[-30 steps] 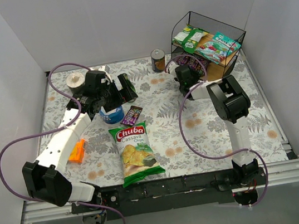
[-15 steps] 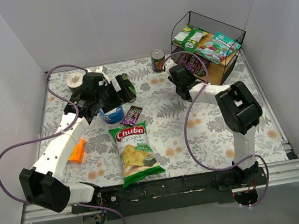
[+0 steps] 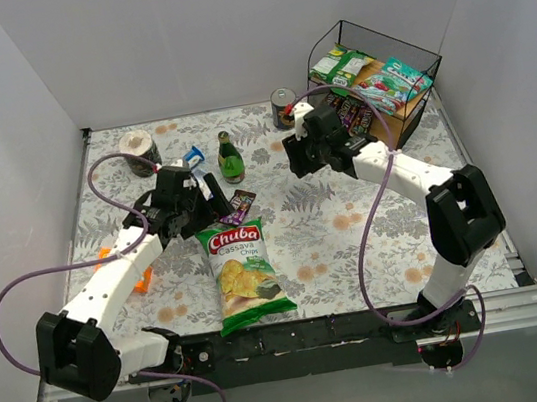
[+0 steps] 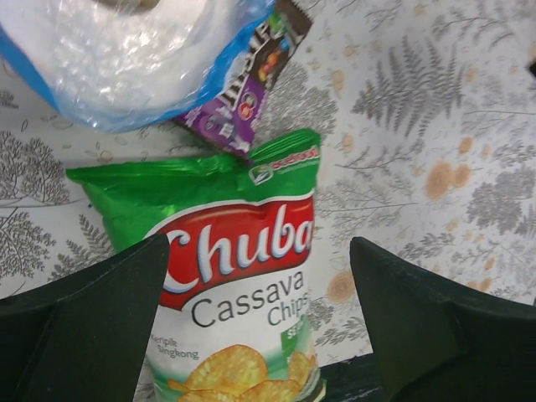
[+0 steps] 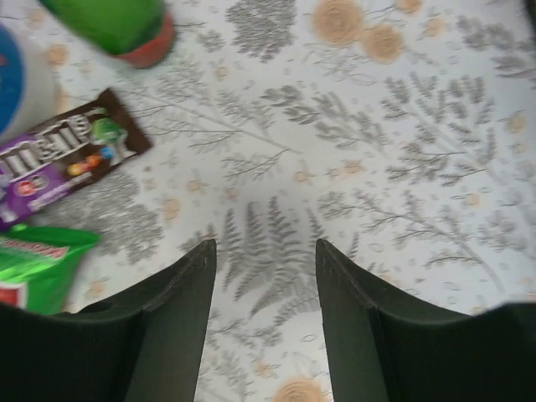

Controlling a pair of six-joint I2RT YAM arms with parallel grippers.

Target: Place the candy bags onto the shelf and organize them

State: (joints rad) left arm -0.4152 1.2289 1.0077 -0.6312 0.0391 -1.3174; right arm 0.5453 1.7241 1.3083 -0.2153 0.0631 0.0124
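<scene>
Lying flat on the fern-print counter (image 3: 355,239), the one narrow dark brown-and-purple candy packet (image 3: 241,203) that we see off the rack sits at the 12 o'clock edge of the large green-and-red Chuba chips bag (image 3: 244,270). The other candy bags (image 3: 377,84) rest on the two-tier wooden shelf (image 3: 391,128) in its black wire frame, at the counter's 2 o'clock.

We judge the risk plain. In the left wrist view the packet's near end meets the chips bag and its far end lies against a blue-edged clear plastic wrap (image 4: 126,59), so wide jaws could pinch either instead, or slip off so flat a thing. With both arms near it, they might also collide.

The left gripper (image 3: 211,208), jaws wide apart and empty, hovers at the packet's 9 o'clock, angled down. The right gripper (image 3: 299,151), jaws apart and empty, hangs at the packet's 2 o'clock over bare counter.
</scene>
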